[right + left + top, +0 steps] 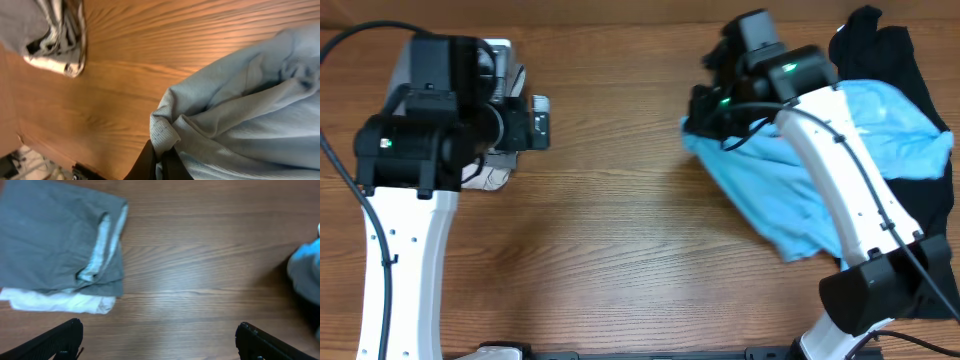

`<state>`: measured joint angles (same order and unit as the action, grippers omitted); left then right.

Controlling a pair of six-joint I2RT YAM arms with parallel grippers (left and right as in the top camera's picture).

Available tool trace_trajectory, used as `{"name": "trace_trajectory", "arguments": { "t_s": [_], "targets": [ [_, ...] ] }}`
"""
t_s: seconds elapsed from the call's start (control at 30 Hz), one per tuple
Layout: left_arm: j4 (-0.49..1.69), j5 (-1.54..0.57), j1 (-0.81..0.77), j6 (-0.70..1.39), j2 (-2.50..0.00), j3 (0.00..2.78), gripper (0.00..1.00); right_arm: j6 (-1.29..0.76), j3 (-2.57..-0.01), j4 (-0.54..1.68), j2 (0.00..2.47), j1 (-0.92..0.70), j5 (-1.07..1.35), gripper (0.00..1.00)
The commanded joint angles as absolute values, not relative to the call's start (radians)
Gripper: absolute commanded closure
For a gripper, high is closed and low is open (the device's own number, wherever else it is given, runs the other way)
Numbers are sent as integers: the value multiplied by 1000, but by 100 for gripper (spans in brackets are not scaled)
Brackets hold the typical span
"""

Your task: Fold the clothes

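T-shirt (790, 190): sky-blue and crumpled, on the right of the table (610, 230); far part draped over the black garment (880, 45), near part on bare wood; lettering not visible.
Right gripper (705, 118): pinched tight on a bunched edge at the shirt's leftmost corner; in the wrist view, cloth doubled over between the dark fingertips (146, 167).
Reason for that hold: likely an edge grip, to drag the shirt off the black garment onto bare wood and spread it flat before any fold.
Left gripper (160, 345): fingers wide apart, holding nothing, above bare wood just beside the folded pile (55, 245).
Reason for that place: probably parked well apart from the shirt, ready to take a second corner.
Folded pile: grey over white, stacked at the left, out of the working space.
Risk: black garment dragged along with the shirt.
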<state>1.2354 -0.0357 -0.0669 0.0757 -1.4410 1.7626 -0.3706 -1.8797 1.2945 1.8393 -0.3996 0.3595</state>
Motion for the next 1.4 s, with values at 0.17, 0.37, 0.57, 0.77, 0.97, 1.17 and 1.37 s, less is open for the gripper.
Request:
{"name": "trace_trajectory", "arguments": {
  "t_s": [0.17, 0.37, 0.57, 0.77, 0.97, 1.17, 1.37],
  "targets": [
    [1251, -27, 38, 56, -1438, 1793, 0, -443, -1862, 1272, 1850, -640, 347, 96],
    [1256, -27, 73, 56, -1438, 1793, 0, -451, -1862, 1256, 1872, -794, 348, 87],
    [1256, -27, 73, 56, -1438, 1793, 0, -479, -1862, 1277, 1872, -805, 306, 43],
    [1250, -171, 70, 14, -1444, 1792, 0, -496, -1862, 1376, 1872, -537, 205, 33],
    [1248, -289, -20, -68, -1557, 1792, 0, -472, -1857, 1439, 1872, -151, 152, 15],
    [1240, -289, -131, -76, -1699, 1792, 5, -437, -1760, 1400, 1874, 95, 89, 14],
    [1190, -290, -239, -76, -1806, 1792, 8, -353, -1494, 1242, 1874, 336, 190, 17]
  ]
}}
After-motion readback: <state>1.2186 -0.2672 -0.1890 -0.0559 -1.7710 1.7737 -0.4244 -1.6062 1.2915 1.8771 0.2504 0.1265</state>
